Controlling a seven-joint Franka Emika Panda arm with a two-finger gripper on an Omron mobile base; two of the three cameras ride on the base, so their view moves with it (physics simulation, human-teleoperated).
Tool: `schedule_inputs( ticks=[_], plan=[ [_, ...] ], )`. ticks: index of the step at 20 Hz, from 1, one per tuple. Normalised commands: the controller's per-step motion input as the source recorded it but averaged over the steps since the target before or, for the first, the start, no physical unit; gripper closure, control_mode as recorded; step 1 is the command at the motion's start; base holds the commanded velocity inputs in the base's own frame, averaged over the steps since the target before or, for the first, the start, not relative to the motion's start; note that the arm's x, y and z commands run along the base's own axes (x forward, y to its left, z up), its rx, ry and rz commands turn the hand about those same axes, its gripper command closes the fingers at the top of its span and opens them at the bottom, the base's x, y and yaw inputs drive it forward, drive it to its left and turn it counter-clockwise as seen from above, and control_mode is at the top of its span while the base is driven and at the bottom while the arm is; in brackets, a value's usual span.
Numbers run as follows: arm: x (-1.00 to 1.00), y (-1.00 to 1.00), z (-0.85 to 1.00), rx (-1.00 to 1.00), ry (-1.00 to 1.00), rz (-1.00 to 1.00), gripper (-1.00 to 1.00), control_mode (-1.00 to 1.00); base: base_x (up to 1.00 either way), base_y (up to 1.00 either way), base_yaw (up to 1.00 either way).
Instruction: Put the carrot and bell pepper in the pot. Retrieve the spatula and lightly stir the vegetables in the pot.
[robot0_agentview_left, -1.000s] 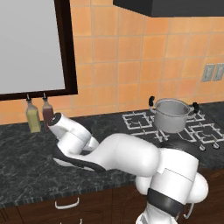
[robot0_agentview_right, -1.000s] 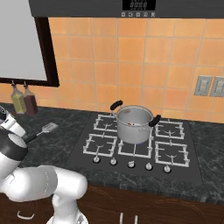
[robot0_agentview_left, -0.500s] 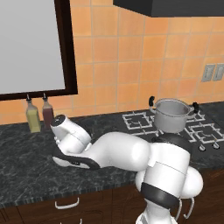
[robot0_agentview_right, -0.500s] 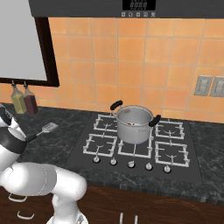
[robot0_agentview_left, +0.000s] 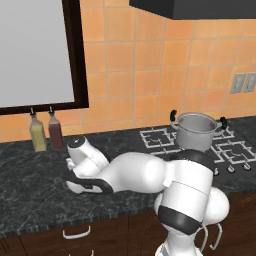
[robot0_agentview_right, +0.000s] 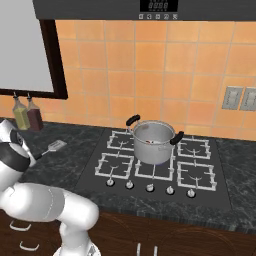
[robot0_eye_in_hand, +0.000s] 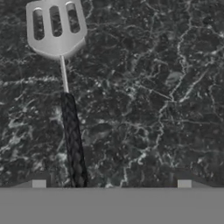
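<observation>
The spatula lies flat on the dark speckled counter, its pale slotted blade (robot0_eye_in_hand: 54, 28) far from the hand and its long dark handle (robot0_eye_in_hand: 72, 140) running back towards me. My gripper (robot0_eye_in_hand: 111, 183) hovers over the handle's near end, open wide, with the handle between the fingertips and closer to the left one (robot0_eye_in_hand: 39, 183). The spatula's blade (robot0_agentview_right: 56, 146) also shows left of the stove. The steel pot (robot0_agentview_right: 152, 142) stands on the middle burner, with small orange-red bits (robot0_agentview_right: 156, 142) inside it. The pot (robot0_agentview_left: 197, 131) is far right of my bent arm (robot0_agentview_left: 125, 172).
Two oil bottles (robot0_agentview_left: 37, 135) (robot0_agentview_left: 55, 134) stand against the tiled wall behind the spatula, below a dark-framed window. The stove grates (robot0_agentview_right: 120, 162) and knobs (robot0_agentview_right: 150, 187) lie to the right. The counter's front edge (robot0_agentview_left: 75, 220) is close to the hand.
The arm has swung slightly to the right over the counter. The gripper has stayed open and the spatula and pot have not moved.
</observation>
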Motion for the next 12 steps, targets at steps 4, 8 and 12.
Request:
schedule_inputs(
  ticks=[4, 8, 12],
  plan=[
    [0.36, 0.26, -0.08, 0.02, 0.0, 0.0, -1.0, -1.0, 0.0, 0.0, 0.0],
    [0.31, 0.36, -0.01, 0.02, 0.03, 0.0, -1.0, -1.0, 0.0, 0.0, 0.0],
    [0.09, 0.36, -0.18, 0.0, 0.07, 0.0, -1.0, -1.0, 0.0, 0.0, 0.0]
  ],
)
